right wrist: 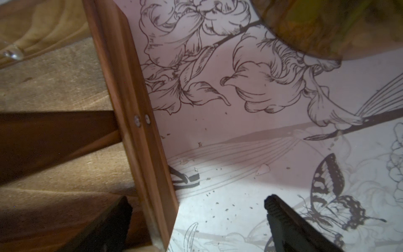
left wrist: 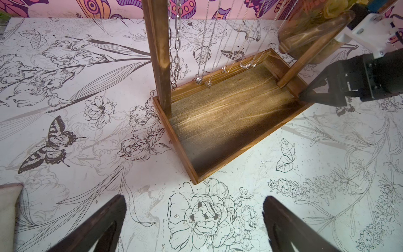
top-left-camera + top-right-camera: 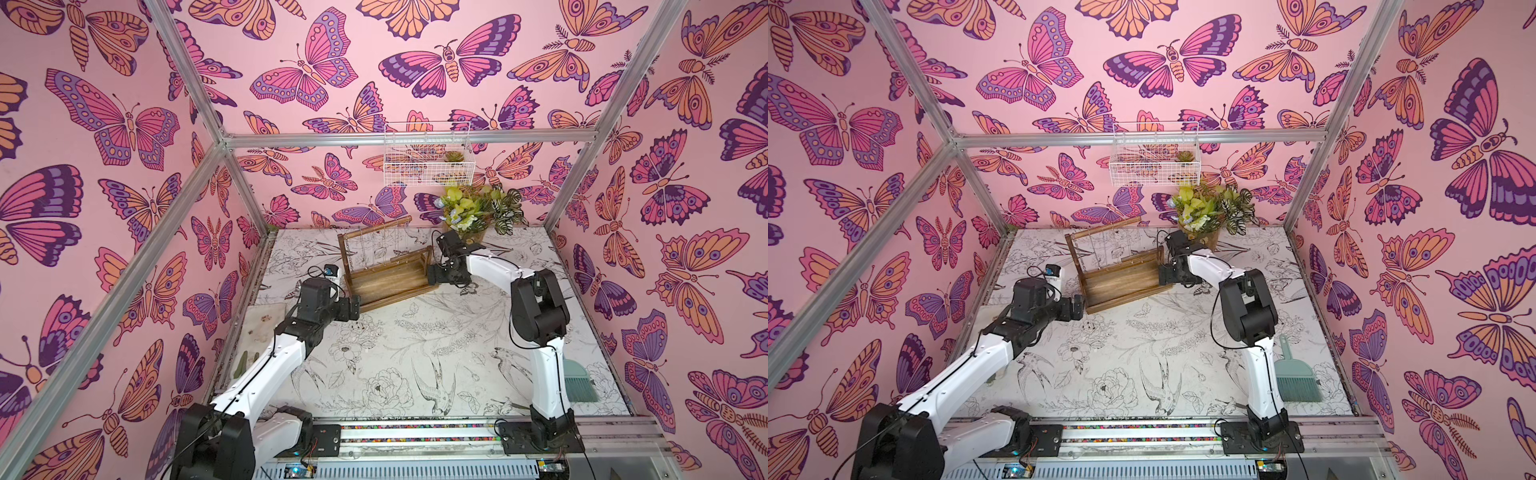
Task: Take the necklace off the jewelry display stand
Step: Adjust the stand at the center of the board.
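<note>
Rail (image 3: 415,432) with both arm bases nearest; teal hand brush (image 3: 1296,380) lies just beyond, by the right arm. Next, left gripper (image 2: 194,199): jaws wide apart, nothing between them, well above the table and just off the near corner of the jewelry display stand (image 3: 386,286). Stand sits mid-table, skewed. Its long axis and top bar (image 3: 376,228) run slantwise across the view. Right gripper (image 1: 197,200) is at the stand's far end, also wide open and empty, with one finger over the tray floor and one outside the end wall; can't tell if it touches. Necklaces hang from the bar along the tray's far edge: heavy link chain (image 2: 176,50) by the near upright, fine pendant chains (image 2: 198,80) beside it. From the left gripper they lie ahead and above, across the tray; left looks better placed to lift one off. Table (image 3: 415,353) is pale, printed with line-drawn flowers and birds. Behind are the potted plant (image 3: 478,208), white wire basket (image 3: 428,158) and pink butterfly walls (image 3: 104,166).
</note>
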